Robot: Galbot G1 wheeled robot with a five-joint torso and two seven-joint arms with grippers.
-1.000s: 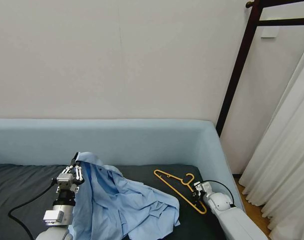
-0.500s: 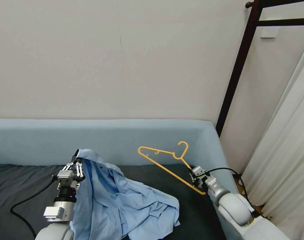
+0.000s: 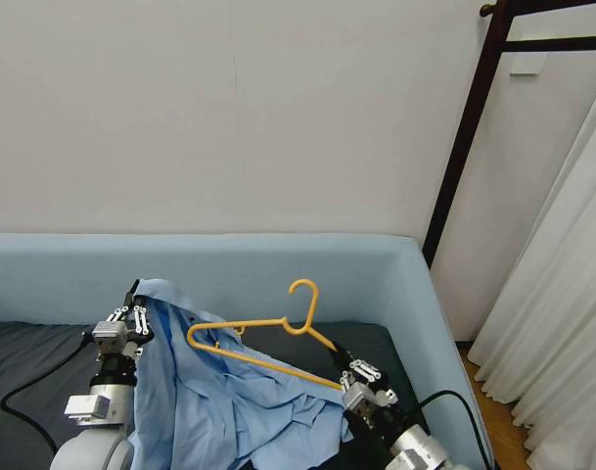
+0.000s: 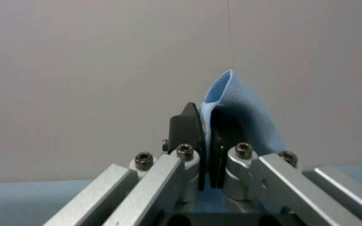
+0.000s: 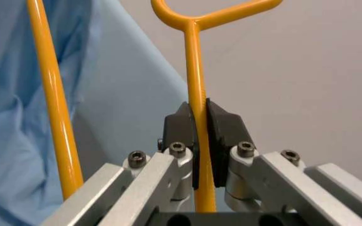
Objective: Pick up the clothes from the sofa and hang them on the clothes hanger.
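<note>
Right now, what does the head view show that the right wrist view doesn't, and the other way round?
The head view adds the left gripper holding the blue shirt up by one edge, the dark clothes rack and the white curtain. The right wrist view adds a close look at the right gripper, its pads clamped on one bar of the orange hanger. Both share the hanger, the shirt beside it and the light blue sofa back.

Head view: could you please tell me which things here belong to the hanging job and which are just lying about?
Belonging to the job: blue shirt, pinched by the left hand; orange hanger, clamped in the right hand; light blue sofa.
Just there: dark wooden rack; white curtain.
</note>
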